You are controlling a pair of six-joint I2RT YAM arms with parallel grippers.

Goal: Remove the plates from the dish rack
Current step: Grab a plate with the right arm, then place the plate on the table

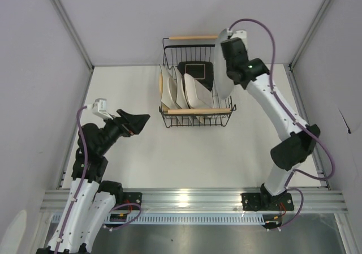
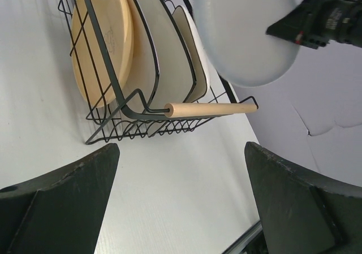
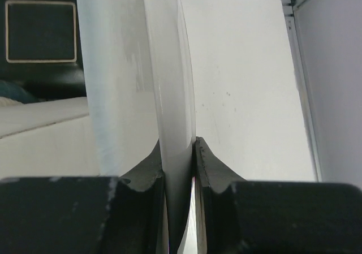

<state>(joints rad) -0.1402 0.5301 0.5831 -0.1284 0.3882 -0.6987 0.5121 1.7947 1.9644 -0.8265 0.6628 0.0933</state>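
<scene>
- The right gripper's fingers (image 3: 148, 177) pinch the rim of a pale grey round plate (image 3: 169, 67), which stands on edge between them.
- That plate hangs over the right end of the dish rack (image 1: 195, 120), seemingly lifted above its wires. Bare table lies to its right.
- The left gripper (image 1: 141, 125) hovers wide open and empty, well to the left of the rack.
- A tan round plate (image 2: 104, 44) and white plates (image 2: 164, 56) stand upright in the rack.

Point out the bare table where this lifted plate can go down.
Bare table lies in front of the rack, between the left gripper and right arm; also left of the rack, toward the wall. Crowded: inside the rack, packed with plates.
</scene>
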